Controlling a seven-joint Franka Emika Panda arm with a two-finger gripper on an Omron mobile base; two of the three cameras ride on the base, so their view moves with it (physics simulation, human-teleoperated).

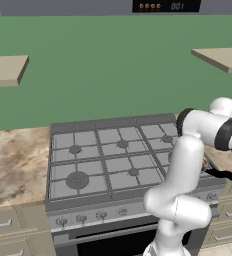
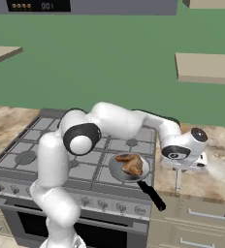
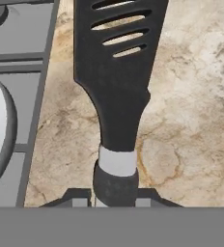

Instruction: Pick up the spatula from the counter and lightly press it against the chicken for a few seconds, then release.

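Spatula [image 3: 116, 72]: one, black, with a flat blade cut by four slanted slots. The blade narrows to a neck, then a pale band and a dark round grip. It lies over the marbled counter [image 3: 191, 120] just right of the stove, with the blade pointing away from the hand [image 3: 115, 197]. The hand's two finger tips are clamped on the grip from either side. Whether the blade rests on the stone or sits just above it I cannot tell.

From the left in the right base view: one grey stove [image 2: 27, 155], then one frying pan [image 2: 113, 172] at its front right. One browned piece of chicken [image 2: 130, 163] sits in the pan, and the pan's black handle points toward the front edge. The pan's rim stands between spatula and chicken. The white arm [image 2: 124, 121] stretches across the stove behind the pan.
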